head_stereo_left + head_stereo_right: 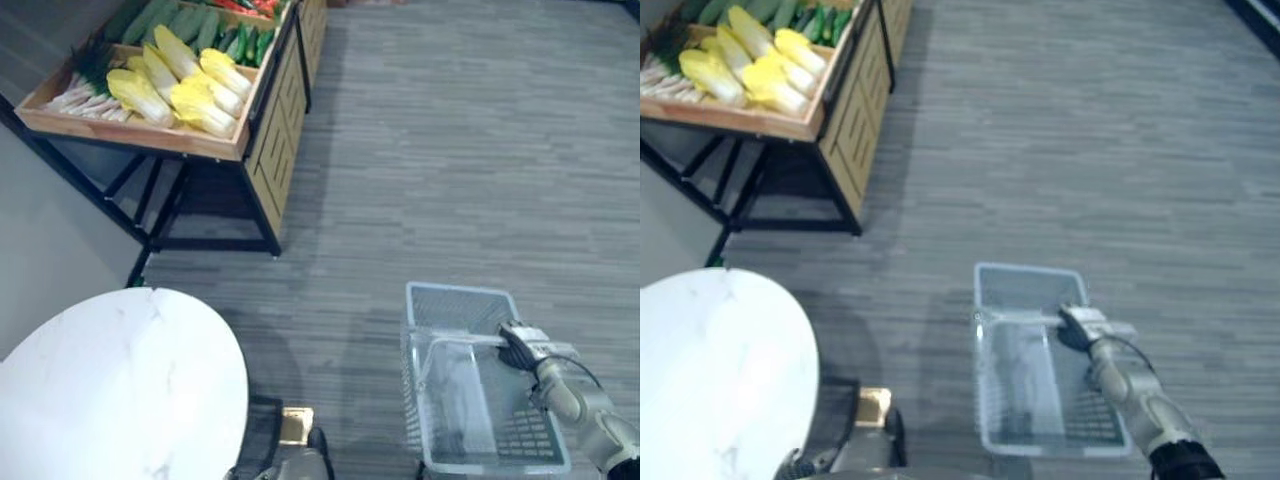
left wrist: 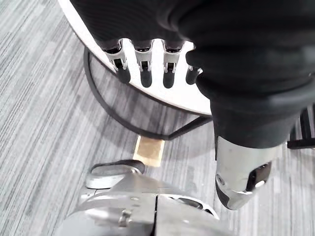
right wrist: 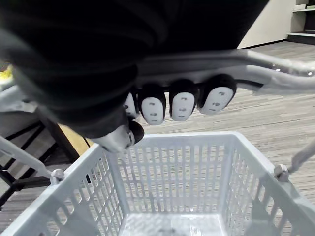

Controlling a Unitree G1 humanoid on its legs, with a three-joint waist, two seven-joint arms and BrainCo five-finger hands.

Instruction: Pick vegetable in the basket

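A pale grey mesh basket (image 1: 470,420) hangs low over the floor and holds nothing inside (image 3: 172,196). My right hand (image 1: 524,344) is shut on the basket's handle (image 3: 275,69), with its fingers (image 3: 183,104) curled over the bar. Yellow-white cabbages (image 1: 190,85) lie in a wooden crate (image 1: 130,135) on a stand at the far left. Green cucumbers (image 1: 215,30) sit behind them, and pale stalks (image 1: 85,98) lie at the crate's left end. My left hand (image 2: 142,69) hangs by my side next to the round table, fingers relaxed, holding nothing.
A round white marble table (image 1: 120,390) on a black ring base (image 2: 113,113) stands close at my left. The wooden display stand (image 1: 275,140) has black metal legs. Grey striped carpet (image 1: 450,150) stretches open ahead and to the right.
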